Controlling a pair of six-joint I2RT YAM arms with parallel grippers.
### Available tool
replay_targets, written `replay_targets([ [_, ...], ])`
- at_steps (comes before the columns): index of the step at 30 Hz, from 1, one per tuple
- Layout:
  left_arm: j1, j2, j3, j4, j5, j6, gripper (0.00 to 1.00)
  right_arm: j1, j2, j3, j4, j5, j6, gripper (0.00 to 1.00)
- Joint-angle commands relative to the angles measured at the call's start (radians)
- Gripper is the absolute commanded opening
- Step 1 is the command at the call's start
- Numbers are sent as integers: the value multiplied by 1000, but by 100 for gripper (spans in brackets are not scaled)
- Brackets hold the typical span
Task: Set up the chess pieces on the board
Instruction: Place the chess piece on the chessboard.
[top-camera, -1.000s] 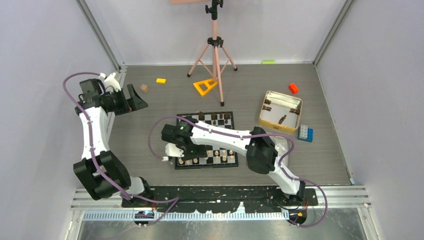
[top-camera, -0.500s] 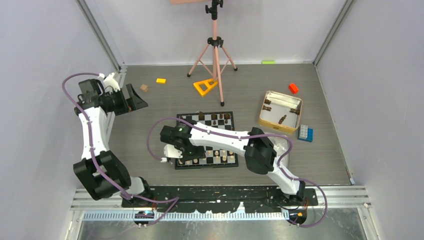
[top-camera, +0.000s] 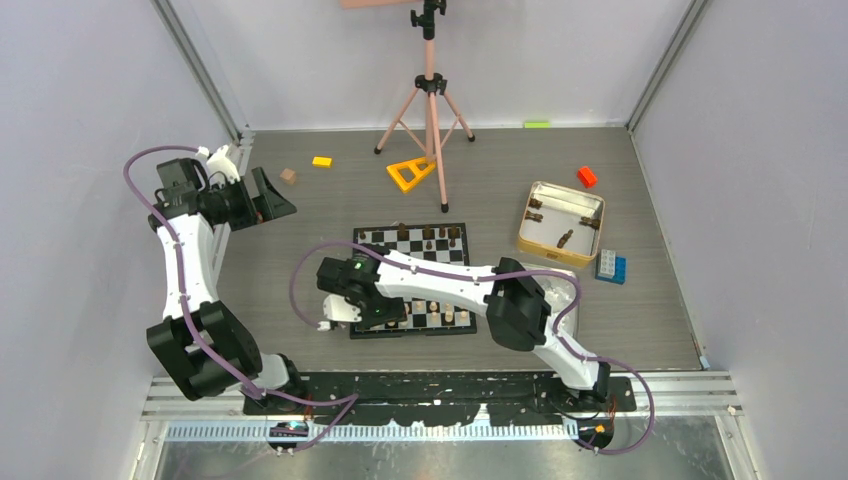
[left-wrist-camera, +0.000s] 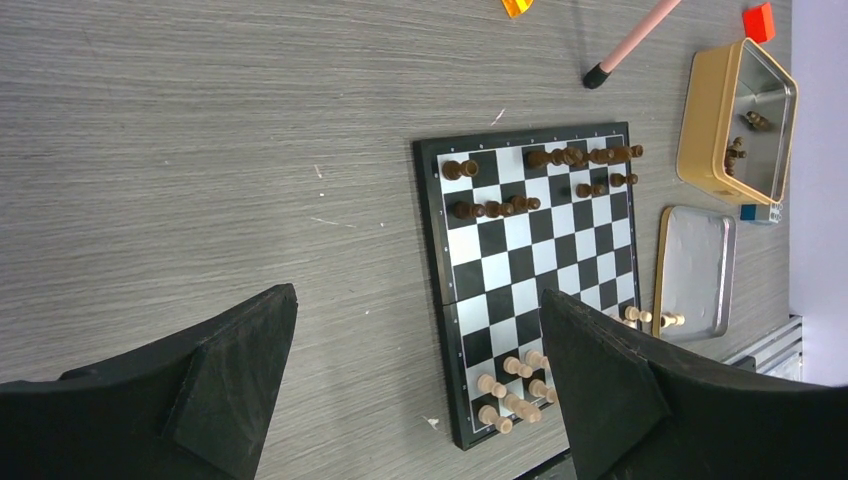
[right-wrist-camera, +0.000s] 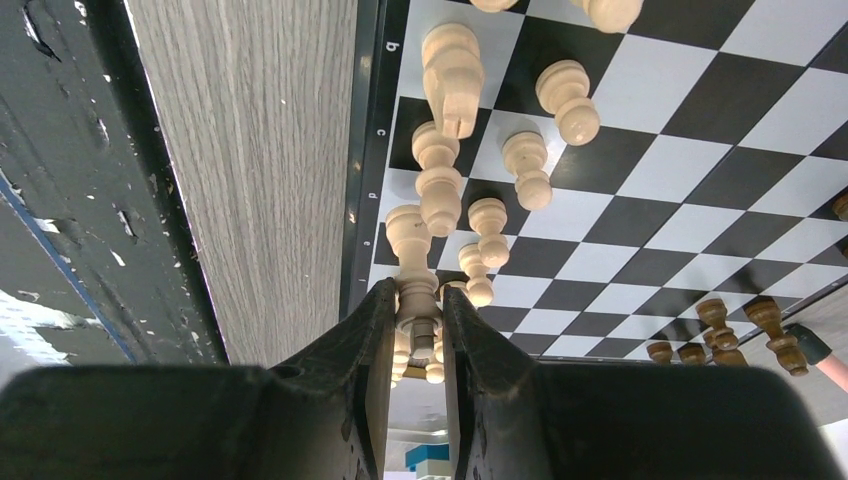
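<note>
The board (top-camera: 440, 250) lies mid-table; it also shows in the left wrist view (left-wrist-camera: 540, 250). Dark brown pieces (left-wrist-camera: 560, 157) stand along its far rows and light tan pieces (left-wrist-camera: 510, 385) stand along its near rows. My right gripper (top-camera: 372, 318) hangs over the board's near-left corner. In the right wrist view it (right-wrist-camera: 415, 300) is shut on a light tan piece (right-wrist-camera: 415, 312), just above the board's edge row, beside other tan pieces (right-wrist-camera: 450, 65). My left gripper (top-camera: 275, 200) is open and empty, held high at the far left (left-wrist-camera: 418, 300).
A gold-rimmed tin (top-camera: 548, 190) at the right holds a few dark pieces. A silver tray (left-wrist-camera: 695, 270) beside the board holds two tan pieces. A pink tripod (top-camera: 430, 110) stands behind the board. Coloured blocks lie about: a yellow triangle (top-camera: 410, 173), orange (top-camera: 587, 176), blue (top-camera: 611, 266).
My right gripper has stayed almost still over the board's near-left corner, still holding the tan piece. The left arm has not moved.
</note>
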Motion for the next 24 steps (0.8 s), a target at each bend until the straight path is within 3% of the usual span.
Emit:
replay_targets([
  [1, 12, -6, 16, -9, 35, 3, 95, 10, 5, -10, 19, 1, 6, 2],
  [18, 17, 3, 15, -9, 48, 1, 96, 9, 14, -36, 39, 28, -1, 3],
  [24, 19, 6, 13, -12, 55, 2, 95, 9, 12, -39, 40, 37, 7, 13],
])
